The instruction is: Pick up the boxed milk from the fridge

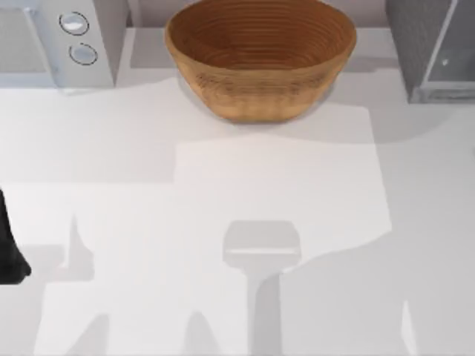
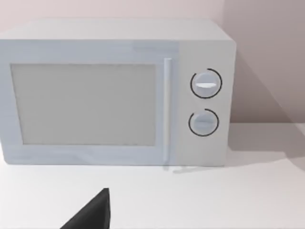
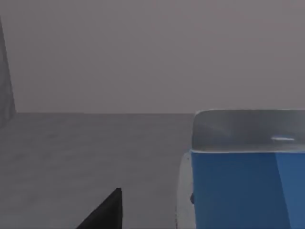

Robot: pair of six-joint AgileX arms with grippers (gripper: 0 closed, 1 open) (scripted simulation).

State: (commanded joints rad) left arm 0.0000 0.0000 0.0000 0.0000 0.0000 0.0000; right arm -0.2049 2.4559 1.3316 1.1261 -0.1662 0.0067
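The boxed milk (image 3: pixel 245 186), a blue carton with a pale top, stands on the grey floor inside the fridge (image 3: pixel 71 157) in the right wrist view, very near the camera. A dark part of my right gripper (image 3: pixel 106 212) shows just beside the carton, with a gap between them. In the top view the fridge (image 1: pixel 438 52) is the dark grey cabinet with a glassy door panel at the back right corner. My left gripper (image 2: pixel 90 215) is parked at the table's left edge (image 1: pixel 9 252), facing the microwave.
A large woven bowl (image 1: pixel 260 55) sits at the back centre of the white table (image 1: pixel 297 222). A light grey microwave (image 1: pixel 67 37) with two round knobs stands at the back left, and it faces the left wrist camera (image 2: pixel 114 95).
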